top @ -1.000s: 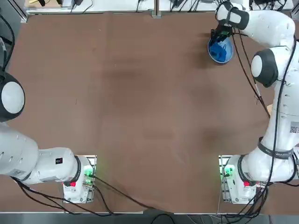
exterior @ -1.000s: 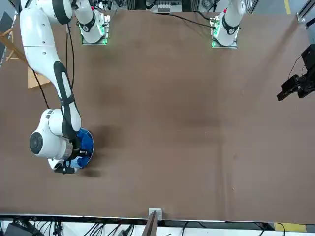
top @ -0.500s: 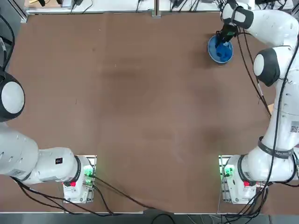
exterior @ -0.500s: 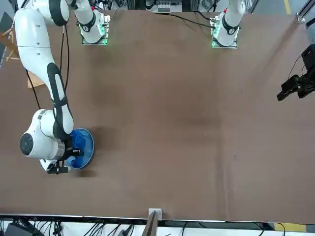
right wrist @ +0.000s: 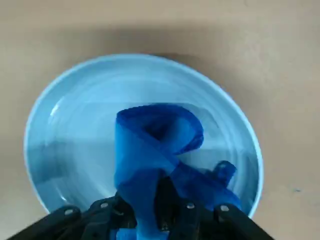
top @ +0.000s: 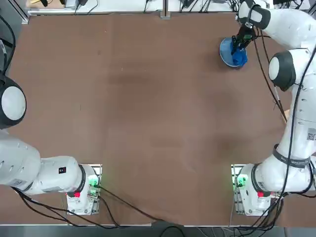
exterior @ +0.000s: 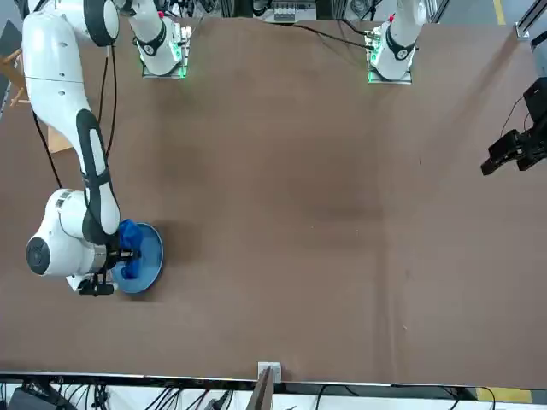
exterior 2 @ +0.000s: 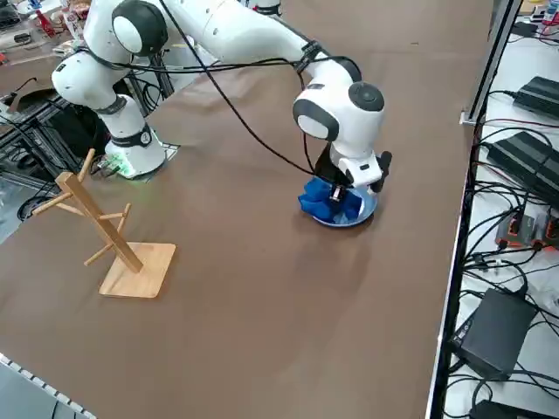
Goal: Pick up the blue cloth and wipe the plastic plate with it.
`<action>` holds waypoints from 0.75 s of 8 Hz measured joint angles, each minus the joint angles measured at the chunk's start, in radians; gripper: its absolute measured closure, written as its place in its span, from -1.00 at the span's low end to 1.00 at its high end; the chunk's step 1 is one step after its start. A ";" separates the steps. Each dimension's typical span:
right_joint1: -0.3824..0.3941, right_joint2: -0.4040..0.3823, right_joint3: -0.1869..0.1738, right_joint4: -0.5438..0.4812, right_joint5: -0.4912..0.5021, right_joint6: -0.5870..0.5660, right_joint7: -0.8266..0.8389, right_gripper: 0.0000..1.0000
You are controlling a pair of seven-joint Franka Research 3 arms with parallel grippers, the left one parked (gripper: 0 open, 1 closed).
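Note:
The light sky-blue plastic plate (top: 226, 50) lies at the far right of the table and can also be seen in the front view (exterior: 152, 248) and the side view (exterior 2: 366, 209). The darker blue cloth (top: 239, 56) rests crumpled on the plate's right part, partly over its rim (exterior: 128, 253) (exterior 2: 325, 201). My right gripper (top: 241, 43) stands right over it, shut on the blue cloth (right wrist: 150, 145). In the wrist view the cloth runs from between my fingers (right wrist: 162, 220) onto the plate (right wrist: 55, 110) and presses on its inside.
A wooden rack (exterior 2: 112, 236) stands on the table near its right edge, between the plate and my base (exterior: 53, 137). Cables and black boxes (exterior 2: 493, 327) lie beyond the far edge. A black device (exterior: 517, 150) shows at the table's left side.
My right gripper has dragged the cloth across the plate toward my right, from its middle to its right rim. The plate stays put.

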 joint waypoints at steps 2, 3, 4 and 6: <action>0.017 -0.026 0.003 0.029 0.000 -0.004 0.065 0.69; 0.033 -0.043 0.003 0.044 0.000 -0.007 0.104 0.69; 0.047 -0.063 0.003 0.052 0.000 -0.008 0.129 0.69; 0.057 -0.106 0.003 0.057 0.000 -0.015 0.139 0.69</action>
